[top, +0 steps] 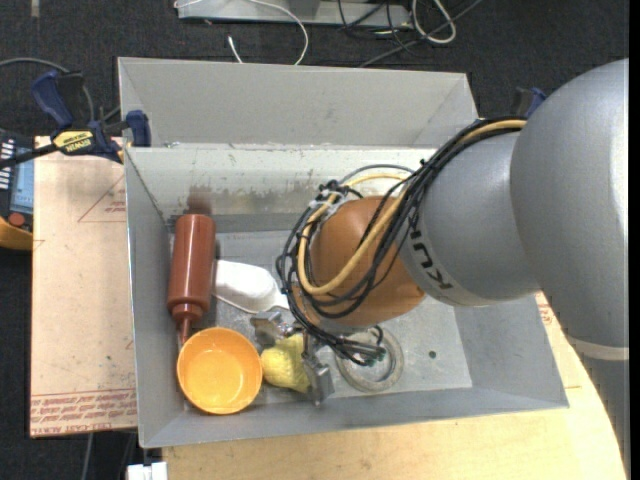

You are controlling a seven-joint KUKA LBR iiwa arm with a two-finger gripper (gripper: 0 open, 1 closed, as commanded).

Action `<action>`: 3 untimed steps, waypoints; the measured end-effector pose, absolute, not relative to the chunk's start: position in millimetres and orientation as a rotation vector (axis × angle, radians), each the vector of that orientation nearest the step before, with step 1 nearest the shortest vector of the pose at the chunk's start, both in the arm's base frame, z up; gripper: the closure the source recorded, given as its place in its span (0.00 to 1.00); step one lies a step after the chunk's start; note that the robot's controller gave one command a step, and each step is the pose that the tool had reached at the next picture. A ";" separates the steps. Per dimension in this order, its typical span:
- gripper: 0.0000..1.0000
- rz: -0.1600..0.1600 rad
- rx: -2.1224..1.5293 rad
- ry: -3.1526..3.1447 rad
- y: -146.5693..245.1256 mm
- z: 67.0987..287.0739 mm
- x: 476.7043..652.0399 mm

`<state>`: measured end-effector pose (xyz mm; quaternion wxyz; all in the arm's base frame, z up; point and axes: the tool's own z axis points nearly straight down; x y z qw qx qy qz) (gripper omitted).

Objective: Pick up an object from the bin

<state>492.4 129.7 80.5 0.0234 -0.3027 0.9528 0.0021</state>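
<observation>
The arm's big grey link (520, 208) loomed closest, coming in from the right and covering much of the bin's right half. Below it sat the rounded orange-brown wrist cover (360, 258), wrapped in loops of black and yellowish cable. The gripper (297, 351) was down low near the front of the grey metal bin (300, 98), left of centre, at a lumpy yellow thing (282, 368) that lay on the floor there. Metal parts of the gripper showed just above that yellow lump and just at its right side. Whether the gripper was clenched on it or loose about it could not be told, as the wrist cover and cables hid the place where it met the lump.

An orange bowl (219, 370) stood upright in the front left corner, its rim touching or nearly touching the yellow lump's left side. A reddish-brown squeeze bottle (192, 268) lay along the left wall, its nozzle pointing toward the bowl. A white plastic piece (245, 286) lay just right of the bottle, behind the gripper. A clear ring-shaped thing (385, 368) lay flat on the floor to the gripper's right, partly under the wrist cover.
</observation>
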 end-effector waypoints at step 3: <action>1.00 0.001 -1.069 2.901 141.3 186.3 528.8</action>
